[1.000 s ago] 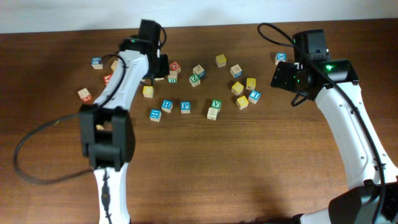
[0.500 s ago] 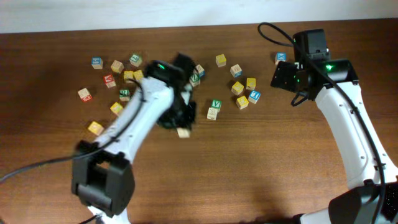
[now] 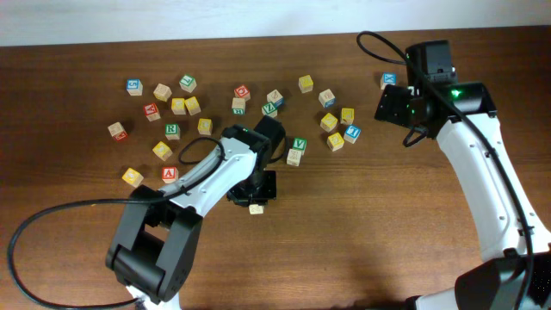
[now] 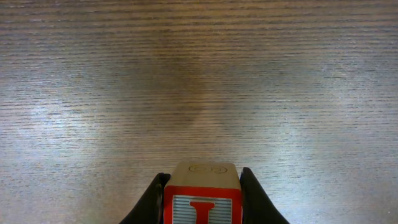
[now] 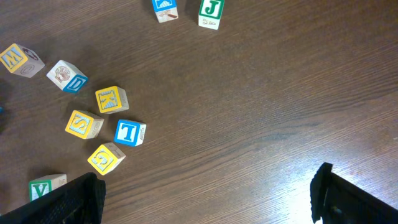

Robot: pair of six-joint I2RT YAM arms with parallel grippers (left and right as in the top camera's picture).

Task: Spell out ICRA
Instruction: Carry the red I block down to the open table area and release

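The left pincer point(image 4: 202, 183) is grasping the I cube point(image 4: 203, 200) and should be lowering it flat onto bare surface point(image 4: 199, 74), leaving room beside for three more, while the right pincer point(image 5: 208, 199) is hanging released.

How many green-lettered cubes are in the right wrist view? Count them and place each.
2. The green J cube sits at the top edge; the green V cube lies at the lower left. More may lie outside this view.

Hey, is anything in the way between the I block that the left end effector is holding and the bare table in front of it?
Nothing visible. The left end effector is shut on the I block, and only bare table lies ahead.
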